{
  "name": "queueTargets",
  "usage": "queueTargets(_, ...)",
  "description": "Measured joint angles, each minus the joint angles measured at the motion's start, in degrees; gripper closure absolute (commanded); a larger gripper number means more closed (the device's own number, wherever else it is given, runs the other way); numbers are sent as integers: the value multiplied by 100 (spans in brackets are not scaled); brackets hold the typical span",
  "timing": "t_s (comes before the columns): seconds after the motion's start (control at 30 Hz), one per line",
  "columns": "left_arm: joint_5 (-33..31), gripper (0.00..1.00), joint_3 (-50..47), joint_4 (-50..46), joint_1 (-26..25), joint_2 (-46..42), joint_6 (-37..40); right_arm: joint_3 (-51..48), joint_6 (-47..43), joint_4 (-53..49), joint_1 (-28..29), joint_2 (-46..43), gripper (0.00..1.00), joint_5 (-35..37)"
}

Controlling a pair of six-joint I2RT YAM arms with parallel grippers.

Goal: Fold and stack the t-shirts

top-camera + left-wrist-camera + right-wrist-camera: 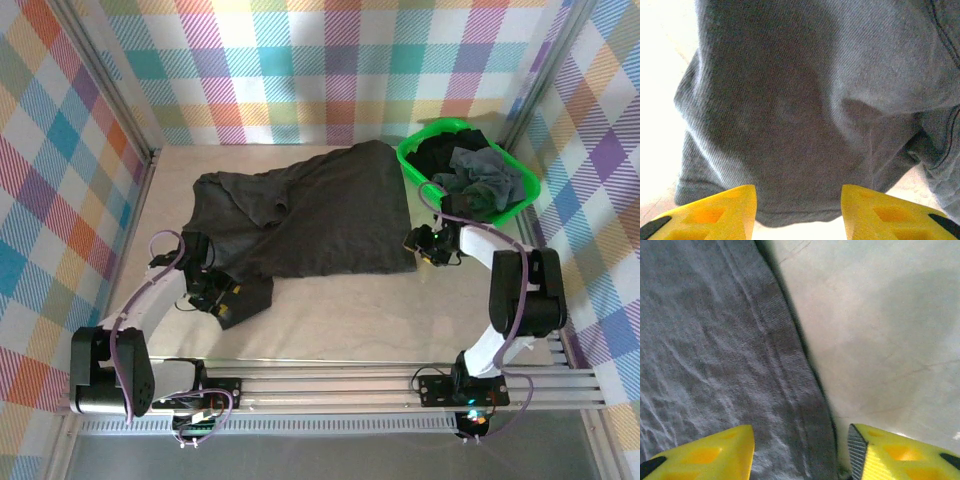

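Basket [418,162] of shirts [472,172] beside spread t-shirt [320,212]

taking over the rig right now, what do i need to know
Left gripper: jaws open, low over the near left end of the charcoal t-shirt.
Right gripper: jaws open, straddling that shirt's near right edge.
The charcoal t-shirt lies spread on the table, rumpled at its left side. Other t-shirts are heaped in the green basket, far right.
Done: one shirt laid out.
Left: fold it, then fold and stack the rest; nothing is folded or stacked yet.
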Motion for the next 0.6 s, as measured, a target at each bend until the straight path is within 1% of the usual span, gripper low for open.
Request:
queueTargets(0.1, -7, 52, 0, 96, 0, 120, 2, 2, -2, 13, 0, 107, 53, -170)
queueTargets(0.2, -17, 53, 0, 114, 0, 146, 2, 2, -15, -35, 0, 109, 54, -190)
queueTargets(0.27, -20, 53, 0, 118, 0, 146, 2, 2, -50, -98, 0, 105, 60, -186)
queueTargets(0.33, -26, 54, 0, 118, 0, 146, 2, -2, -90, -142, 0, 92, 71, -188)
queueTargets(0.4, -52, 54, 0, 116, 0, 146, 2, -31, -81, -181, 0, 57, 77, -192)
queueTargets(0.53, -66, 55, 0, 114, 0, 140, 2, -92, -33, -315, 0, -31, 78, -146)
queueTargets(0.6, -68, 55, 0, 109, 0, 118, 4, -101, -28, -452, 0, -118, 72, -37)
